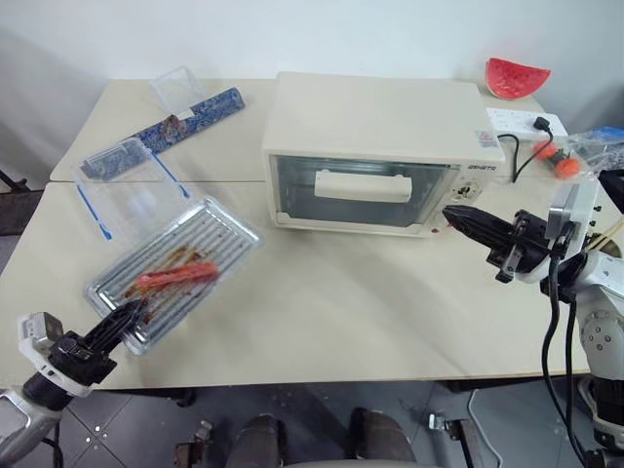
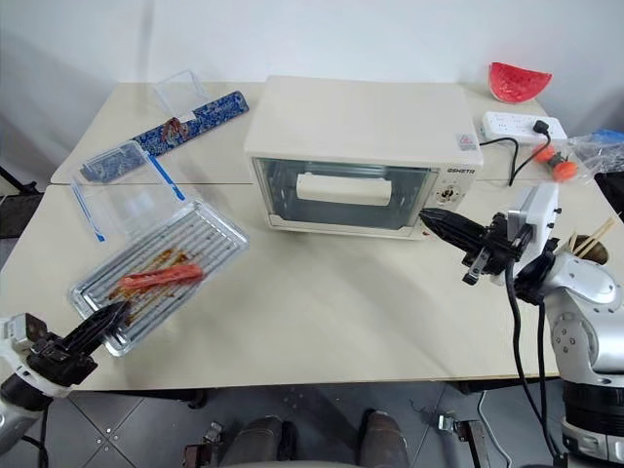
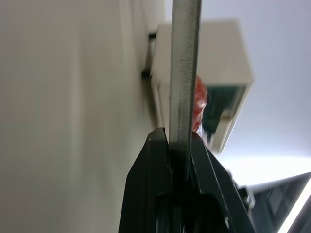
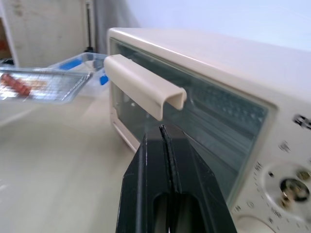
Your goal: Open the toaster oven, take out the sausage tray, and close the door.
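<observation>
The cream-white toaster oven (image 1: pixel 380 127) stands at the back middle of the table. Its glass door (image 1: pixel 292 185) with the bar handle (image 1: pixel 363 185) is closed. The silver sausage tray (image 1: pixel 200 239), with one reddish sausage (image 1: pixel 177 276) and brown stains, is outside the oven over the table's left part. My left gripper (image 1: pixel 132 314) is shut on the tray's near-left short edge; in the left wrist view the tray's rim (image 3: pixel 184 58) runs between the fingers. My right gripper (image 1: pixel 450 214) is shut and empty, hovering in front of the oven's knob panel, its tip just below the handle (image 4: pixel 143 87).
A clear plastic box with blue clips (image 1: pixel 132 185) lies just behind the tray, with a blue patterned strip (image 1: pixel 190 119) farther back. At the back right are a watermelon slice (image 1: pixel 517 76), a white power strip (image 1: pixel 526 125) with a black cable, and an orange item (image 1: pixel 561 161).
</observation>
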You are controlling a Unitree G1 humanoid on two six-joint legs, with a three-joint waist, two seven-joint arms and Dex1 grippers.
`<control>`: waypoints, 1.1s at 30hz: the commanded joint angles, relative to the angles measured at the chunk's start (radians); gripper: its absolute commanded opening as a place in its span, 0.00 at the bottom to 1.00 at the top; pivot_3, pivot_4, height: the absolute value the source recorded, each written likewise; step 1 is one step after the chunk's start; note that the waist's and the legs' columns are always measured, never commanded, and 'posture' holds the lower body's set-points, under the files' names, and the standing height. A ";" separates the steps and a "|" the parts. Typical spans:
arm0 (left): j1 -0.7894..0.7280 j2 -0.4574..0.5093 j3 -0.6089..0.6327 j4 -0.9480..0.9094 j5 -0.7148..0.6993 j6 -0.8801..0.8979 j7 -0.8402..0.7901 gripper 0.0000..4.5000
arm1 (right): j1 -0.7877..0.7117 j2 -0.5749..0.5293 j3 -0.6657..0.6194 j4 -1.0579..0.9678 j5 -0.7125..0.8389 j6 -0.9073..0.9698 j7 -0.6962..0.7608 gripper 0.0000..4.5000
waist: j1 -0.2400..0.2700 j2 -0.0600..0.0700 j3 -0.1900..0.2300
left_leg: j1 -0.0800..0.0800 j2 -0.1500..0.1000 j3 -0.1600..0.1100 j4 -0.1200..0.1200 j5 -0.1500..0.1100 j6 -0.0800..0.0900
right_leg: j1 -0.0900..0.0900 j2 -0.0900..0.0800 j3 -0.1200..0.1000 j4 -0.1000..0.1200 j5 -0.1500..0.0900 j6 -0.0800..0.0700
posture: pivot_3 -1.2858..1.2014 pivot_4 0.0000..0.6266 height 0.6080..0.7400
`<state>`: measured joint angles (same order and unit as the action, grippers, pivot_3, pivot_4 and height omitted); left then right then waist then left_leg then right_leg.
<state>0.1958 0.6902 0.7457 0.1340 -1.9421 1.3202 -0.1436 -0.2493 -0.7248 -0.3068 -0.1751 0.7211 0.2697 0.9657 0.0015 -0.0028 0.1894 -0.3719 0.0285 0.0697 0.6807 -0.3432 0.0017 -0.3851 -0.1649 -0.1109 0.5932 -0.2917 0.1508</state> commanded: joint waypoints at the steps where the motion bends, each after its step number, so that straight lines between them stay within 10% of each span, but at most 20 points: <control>1: -0.060 0.076 -0.146 -0.032 -0.030 0.043 -0.025 0.00 | 0.118 -0.052 -0.064 -0.095 0.061 0.057 0.071 0.00 | 0.010 0.000 0.000 | 0.000 0.000 -0.001 0.000 0.000 0.000 | 0.000 0.000 0.000 0.000 0.000 0.000 | 0.52 0.24 1.00; 5: -0.148 0.117 -0.287 -0.039 -0.030 0.038 -0.023 0.00 | 0.230 -0.080 -0.086 -0.158 0.054 0.057 0.123 0.00 | 0.018 0.000 0.000 | 0.000 0.000 0.004 -0.001 -0.002 0.001 | -0.003 0.000 0.000 0.002 0.000 0.000 | 0.52 0.24 1.00; 19: -0.673 -0.103 -0.681 0.155 0.359 0.102 -0.067 0.00 | 0.601 -0.009 -0.241 -0.293 0.024 -0.037 0.140 0.99 | 0.024 -0.001 -0.001 | 0.002 0.000 0.024 0.001 -0.002 0.002 | -0.006 0.000 0.004 0.002 0.001 0.001 | 0.52 0.24 1.00; 33: -0.810 -0.310 -0.763 0.207 0.773 0.094 -0.163 0.00 | 0.763 0.050 -0.291 -0.398 0.030 -0.051 0.112 0.99 | 0.078 0.006 -0.009 | 0.006 -0.001 0.023 0.003 -0.001 0.004 | 0.002 0.000 0.004 -0.003 0.003 0.003 | 0.52 0.24 1.00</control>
<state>-0.6321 0.4124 0.0355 0.3164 -1.2260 1.4144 -0.3008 0.5022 -0.6841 -0.5626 -0.5399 0.7342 0.2373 1.0812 0.0796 0.0033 0.1802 -0.3646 0.0270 0.0918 0.6836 -0.3447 0.0059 -0.3811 -0.1650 -0.1070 0.5900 -0.2883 0.1536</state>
